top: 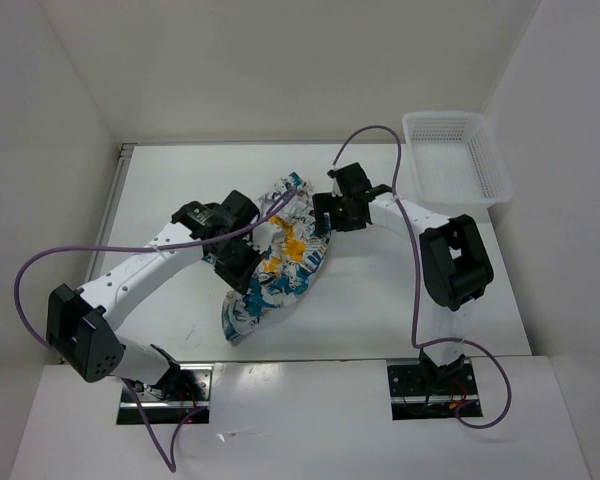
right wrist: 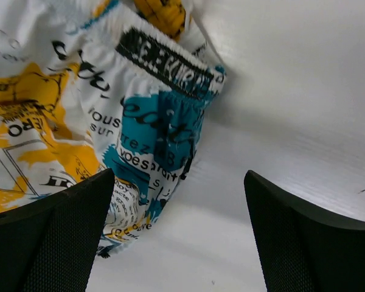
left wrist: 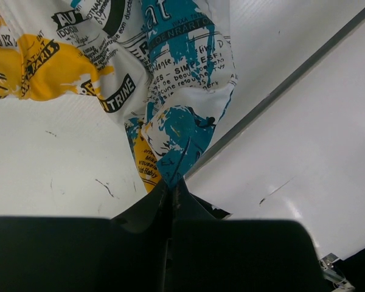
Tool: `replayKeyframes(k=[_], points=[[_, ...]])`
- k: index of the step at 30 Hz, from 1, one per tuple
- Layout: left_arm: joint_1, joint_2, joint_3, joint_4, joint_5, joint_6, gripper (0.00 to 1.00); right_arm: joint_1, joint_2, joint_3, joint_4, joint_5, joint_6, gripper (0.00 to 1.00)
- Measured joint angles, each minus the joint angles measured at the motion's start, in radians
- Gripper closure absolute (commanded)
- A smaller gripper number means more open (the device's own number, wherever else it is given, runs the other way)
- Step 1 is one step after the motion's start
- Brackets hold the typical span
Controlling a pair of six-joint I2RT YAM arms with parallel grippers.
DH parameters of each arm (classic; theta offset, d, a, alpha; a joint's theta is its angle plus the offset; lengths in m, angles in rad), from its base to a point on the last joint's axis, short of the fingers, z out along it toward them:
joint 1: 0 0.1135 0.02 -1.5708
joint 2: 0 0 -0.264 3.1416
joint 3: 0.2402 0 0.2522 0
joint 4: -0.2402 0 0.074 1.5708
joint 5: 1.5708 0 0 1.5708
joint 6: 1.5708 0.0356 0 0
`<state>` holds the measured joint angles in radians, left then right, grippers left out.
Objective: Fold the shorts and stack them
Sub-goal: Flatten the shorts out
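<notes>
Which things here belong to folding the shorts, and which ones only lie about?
For the job:
- the shorts
- the left pincer, shut on the shorts
- the right pincer, open near their waistband

Lying about:
- the white mesh basket, empty, at the far right of the table

White-shelled arms [top: 145, 268] carry black joint blocks and black jaws, with purple cables [top: 416, 300] looping alongside.

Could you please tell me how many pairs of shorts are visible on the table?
1. The shorts lie on the table, pinched by the shut left hand, the open right hand at their edge. The far-right basket shows none; another pair underneath could be hidden.
</notes>
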<state>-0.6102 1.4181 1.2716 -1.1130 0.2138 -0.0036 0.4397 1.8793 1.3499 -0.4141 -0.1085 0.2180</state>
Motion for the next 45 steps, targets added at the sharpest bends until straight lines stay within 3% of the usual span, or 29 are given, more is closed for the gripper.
replayKeyframes(k=[8, 11, 12, 15, 16, 17, 18, 21, 24, 26, 30, 34, 37, 38, 43, 45], points=[[0.000, 0.000, 0.000, 0.023, 0.000, 0.000, 0.97, 0.003, 0.032, -0.052, 0.034, -0.030, 0.054, 0.07], [0.000, 0.000, 0.000, 0.024, -0.002, 0.000, 0.97, 0.003, 0.102, -0.015, 0.068, -0.064, 0.065, 0.25], [0.000, 0.000, 0.000, 0.025, -0.003, 0.000, 0.97, 0.003, 0.119, 0.006, 0.079, -0.069, 0.070, 0.41], [0.000, 0.000, 0.000, 0.026, -0.016, 0.000, 0.98, 0.003, 0.164, 0.046, 0.118, -0.076, 0.081, 0.68], [0.000, 0.000, 0.000, 0.027, -0.023, 0.000, 0.99, 0.003, 0.179, 0.049, 0.128, -0.076, 0.084, 0.87], [0.000, 0.000, 0.000, 0.030, -0.034, 0.000, 0.99, 0.002, 0.186, 0.051, 0.138, -0.079, 0.085, 0.95], [0.000, 0.000, -0.001, 0.036, -0.048, 0.000, 1.00, 0.003, 0.188, 0.052, 0.142, -0.071, 0.090, 1.00], [0.021, 0.000, -0.007, 0.098, -0.166, 0.001, 1.00, 0.003, 0.194, 0.078, 0.127, -0.028, 0.082, 1.00], [0.152, 0.024, 0.026, 0.208, -0.317, 0.003, 1.00, 0.003, 0.223, 0.269, 0.053, 0.030, 0.037, 1.00], [0.294, 0.109, 0.172, 0.252, -0.373, 0.003, 1.00, 0.003, 0.255, 0.477, 0.032, 0.072, 0.014, 1.00], [0.529, 0.408, 0.804, 0.360, -0.444, 0.000, 1.00, 0.003, 0.282, 0.941, 0.056, 0.195, -0.042, 1.00], [0.602, 0.579, 1.379, 0.369, -0.443, -0.004, 1.00, 0.006, 0.173, 1.094, 0.116, 0.278, -0.078, 1.00], [0.562, 0.626, 1.728, 0.288, -0.431, -0.002, 1.00, 0.019, 0.047, 1.030, 0.121, 0.304, -0.108, 1.00], [0.550, 0.624, 1.783, 0.266, -0.424, -0.002, 1.00, 0.020, 0.000, 0.978, 0.126, 0.311, -0.117, 1.00], [0.526, 0.577, 1.849, 0.032, -0.331, -0.003, 1.00, 0.023, -0.255, 0.539, 0.154, 0.270, -0.166, 1.00], [0.522, 0.546, 1.725, -0.043, -0.294, -0.003, 1.00, 0.025, -0.349, 0.320, 0.141, 0.215, -0.187, 1.00]])
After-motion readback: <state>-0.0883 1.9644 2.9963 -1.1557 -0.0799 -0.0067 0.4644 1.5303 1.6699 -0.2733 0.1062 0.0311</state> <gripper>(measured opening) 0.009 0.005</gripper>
